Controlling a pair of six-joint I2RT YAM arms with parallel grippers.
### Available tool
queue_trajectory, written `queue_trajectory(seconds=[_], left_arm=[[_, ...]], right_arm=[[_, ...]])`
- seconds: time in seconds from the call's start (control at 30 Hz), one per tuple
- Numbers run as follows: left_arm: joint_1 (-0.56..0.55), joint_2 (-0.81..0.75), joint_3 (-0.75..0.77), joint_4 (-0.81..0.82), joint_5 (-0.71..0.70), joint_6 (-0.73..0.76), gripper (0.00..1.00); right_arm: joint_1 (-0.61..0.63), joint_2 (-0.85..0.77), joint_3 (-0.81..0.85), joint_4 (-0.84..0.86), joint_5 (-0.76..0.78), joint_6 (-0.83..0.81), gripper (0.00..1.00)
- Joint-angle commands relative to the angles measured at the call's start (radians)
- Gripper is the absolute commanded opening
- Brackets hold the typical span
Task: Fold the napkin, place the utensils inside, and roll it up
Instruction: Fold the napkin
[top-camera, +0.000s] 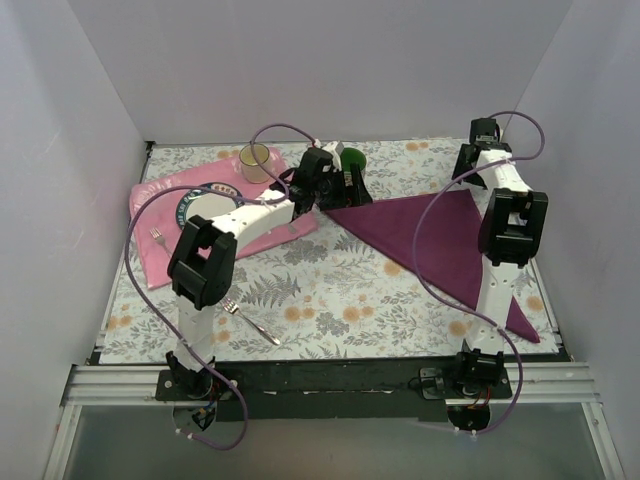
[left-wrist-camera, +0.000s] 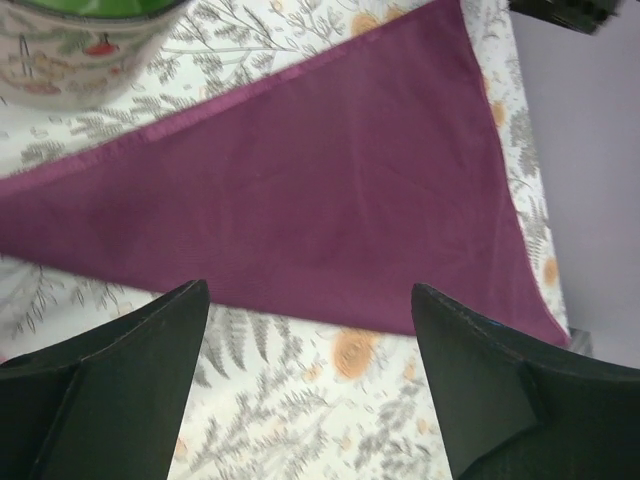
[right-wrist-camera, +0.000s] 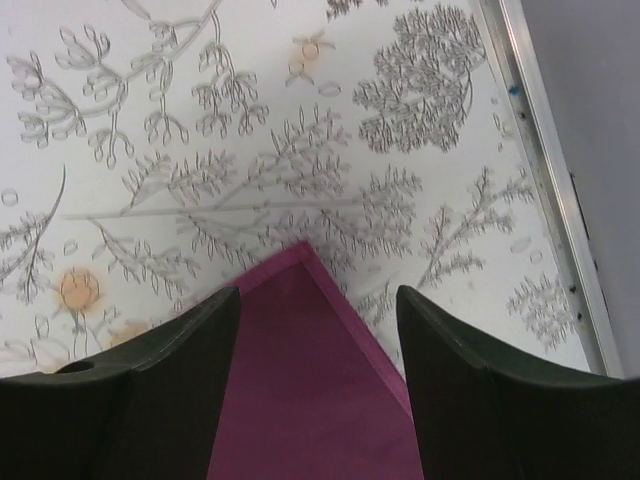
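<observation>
The dark purple napkin (top-camera: 450, 235) lies flat on the floral tablecloth, folded into a triangle. My left gripper (top-camera: 350, 195) hovers open at its left corner, and in the left wrist view the left gripper (left-wrist-camera: 310, 292) has only tablecloth between its fingers, just short of the napkin (left-wrist-camera: 300, 190) edge. My right gripper (top-camera: 467, 170) is at the far corner; in the right wrist view the right gripper (right-wrist-camera: 318, 292) stands open with the napkin (right-wrist-camera: 310, 390) corner lying loose between its fingers. One silver utensil (top-camera: 252, 321) lies near the front edge. A second utensil (top-camera: 157, 238) rests on the pink mat.
A pink mat (top-camera: 165, 250) at the left carries a round plate (top-camera: 210, 207). A yellowish cup (top-camera: 254, 160) and a green-lined mug (top-camera: 352, 159) stand at the back; the mug (left-wrist-camera: 80, 45) is close to the left gripper. A metal rail (right-wrist-camera: 545, 180) edges the table.
</observation>
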Motion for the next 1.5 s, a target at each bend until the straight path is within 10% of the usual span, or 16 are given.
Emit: queue_trajectory(seconds=[0.0, 0.27, 0.5, 0.7, 1.33, 1.47], left_arm=[[-0.003, 0.084, 0.088, 0.082, -0.061, 0.101, 0.79], [0.003, 0.198, 0.135, 0.091, -0.136, 0.147, 0.58], [0.006, 0.256, 0.127, 0.092, -0.218, 0.213, 0.53], [0.011, 0.305, 0.141, 0.091, -0.261, 0.230, 0.53], [-0.012, 0.244, 0.213, -0.038, -0.198, 0.166, 0.61], [-0.029, 0.175, 0.267, -0.110, -0.138, 0.109, 0.71]], right_arm=[[0.069, -0.194, -0.171, -0.023, 0.048, 0.021, 0.72], [0.171, -0.410, -0.496, 0.055, 0.047, 0.067, 0.66], [0.180, -0.693, -0.856, 0.161, -0.226, 0.117, 0.37], [0.172, -0.900, -1.166, 0.199, -0.109, 0.123, 0.30], [0.047, -1.102, -1.256, 0.020, 0.047, 0.199, 0.31], [0.083, -1.132, -1.234, 0.012, 0.010, 0.107, 0.48]])
